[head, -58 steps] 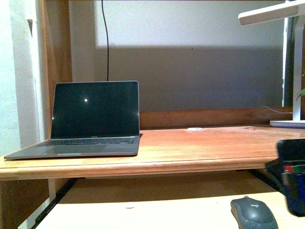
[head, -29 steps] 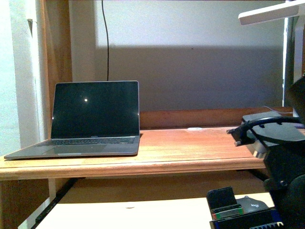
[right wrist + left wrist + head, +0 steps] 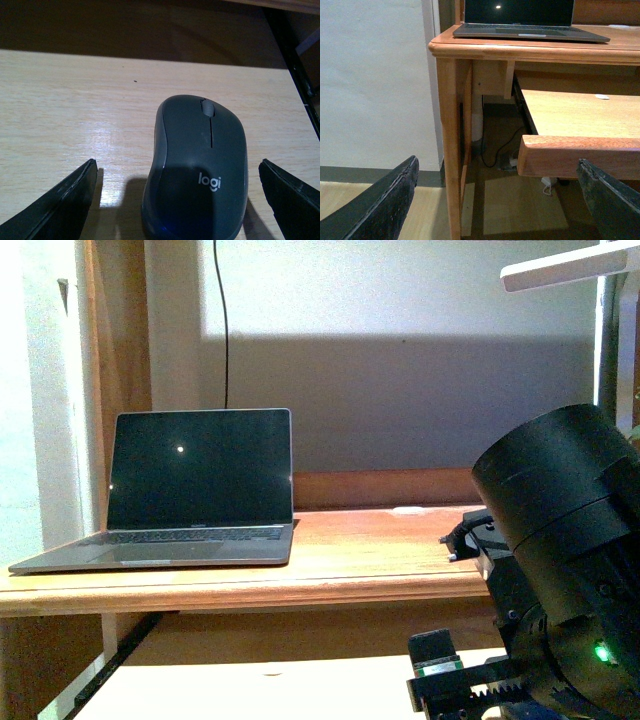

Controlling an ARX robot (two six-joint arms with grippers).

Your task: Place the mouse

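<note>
1. Front view: the right arm [image 3: 565, 570] fills the lower right corner, low over the pale pull-out shelf [image 3: 260, 690] under the desk [image 3: 380, 550]. It hides whatever lies beneath it. A laptop [image 3: 195, 485] stands open on the desk's left side.
2. Left wrist view: the left gripper [image 3: 497, 165] is spread wide with nothing between its fingers [image 3: 385, 205]. It hangs low, off the desk's front left corner.
3. Right wrist view: the mouse [image 3: 197, 170] lies flat on the shelf between the fingers [image 3: 70, 195] of the right gripper [image 3: 177, 162]. These fingers are wide apart and touch neither side of it. The mouse sits somewhat nearer one finger than the other.
4. Same view: its long axis runs roughly along the gripper's reach, slightly skewed. The scroll wheel end points away from the wrist, toward the dark gap under the desk, and the logo end is nearest the camera.
</note>
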